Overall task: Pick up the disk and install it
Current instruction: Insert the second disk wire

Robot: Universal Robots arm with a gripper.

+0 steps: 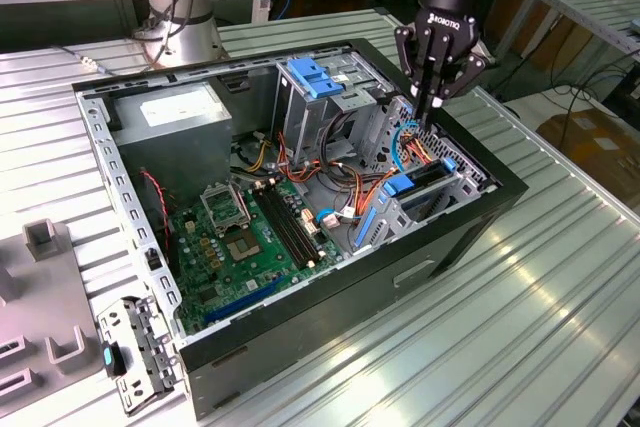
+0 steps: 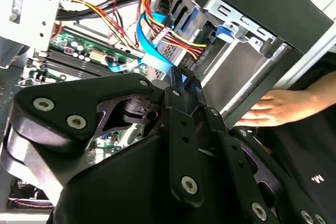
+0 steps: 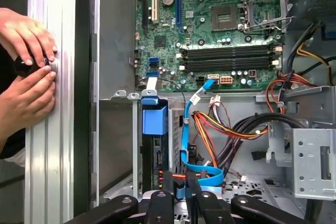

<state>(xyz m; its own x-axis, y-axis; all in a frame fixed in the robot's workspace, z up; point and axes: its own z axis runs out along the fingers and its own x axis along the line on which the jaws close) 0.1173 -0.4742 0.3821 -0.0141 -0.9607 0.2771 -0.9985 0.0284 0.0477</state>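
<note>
The exterior view looks down obliquely on the open computer case (image 1: 300, 197); both wrist views peer closely inside it.

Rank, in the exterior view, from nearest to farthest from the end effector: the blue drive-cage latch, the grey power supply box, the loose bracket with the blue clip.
1. Blue drive-cage latch, beside the end effector, toward the exterior view's left.
2. Grey power supply box, in the case's far-left corner.
3. Loose bracket with blue clip, outside the case at the lower left.
</note>
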